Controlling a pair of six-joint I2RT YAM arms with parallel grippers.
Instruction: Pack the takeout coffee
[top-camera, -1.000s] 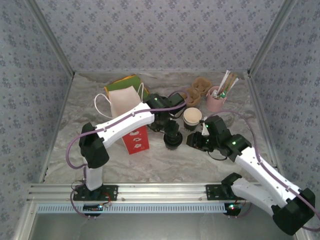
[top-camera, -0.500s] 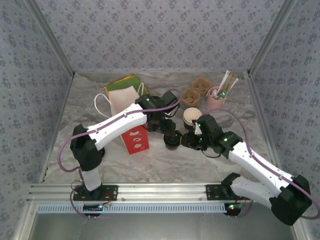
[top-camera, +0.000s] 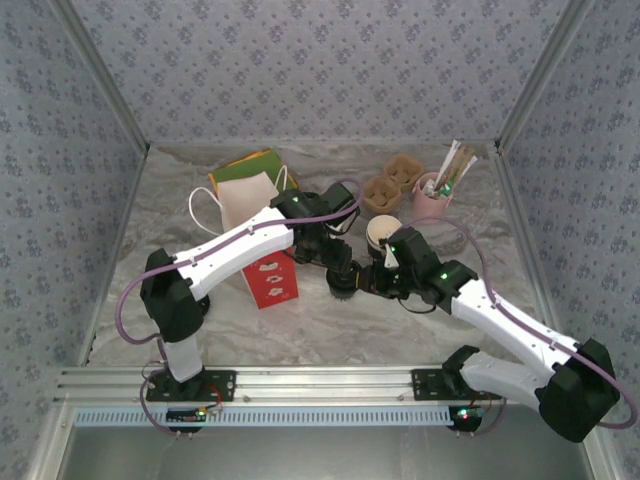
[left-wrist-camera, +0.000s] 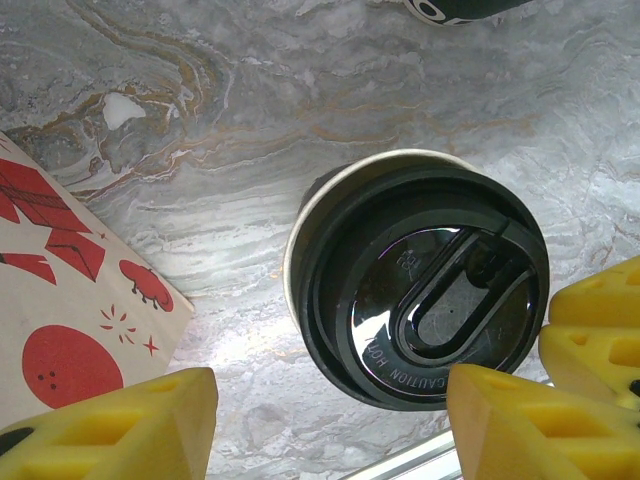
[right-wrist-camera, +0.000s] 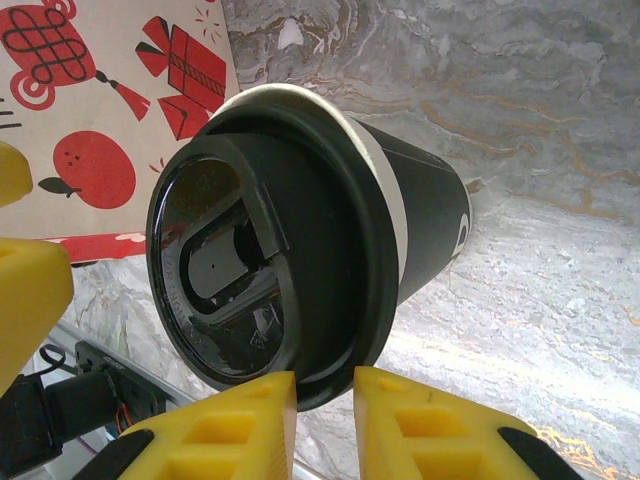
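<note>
Marbled grey-white desk (top-camera: 300, 325), patterned walls on three sides. The takeout coffee (top-camera: 343, 284), a small round paper cup with a white rim, dark wall and glossy black plastic lid, stands on the desk near the middle, just right of the lower red end of the tall red-and-white paper bag (top-camera: 272, 283). Left wrist view looks straight down on the lid, and a crescent of white rim shows along one side, so the lid sits off-centre. Left gripper (top-camera: 338, 262) hangs directly over the cup, jaws wide. Its yellow foam fingers (left-wrist-camera: 130, 425) stand along the bottom of that view, with bare desk showing between the left one and the cup and the right one overlapping the lid's edge in the picture, and no contact is visible. Right gripper (top-camera: 372, 280) comes in low from the right, level with the cup's top, jaws narrow. In the right wrist view its two yellow fingers (right-wrist-camera: 400, 425) stand close together with the lid's lower edge right at the slit between them. Cannot tell whether they pinch the lid or merely sit against it. Behind the right gripper stands a second, open paper cup (top-camera: 383, 233) with a white rim and pale inside. Farther back right are brown pulp cup carriers (top-camera: 392, 183) and a pink cup of sticks and straws (top-camera: 432, 207). A flat green-and-yellow sheet (top-camera: 255, 165) lies behind the bag.
</note>
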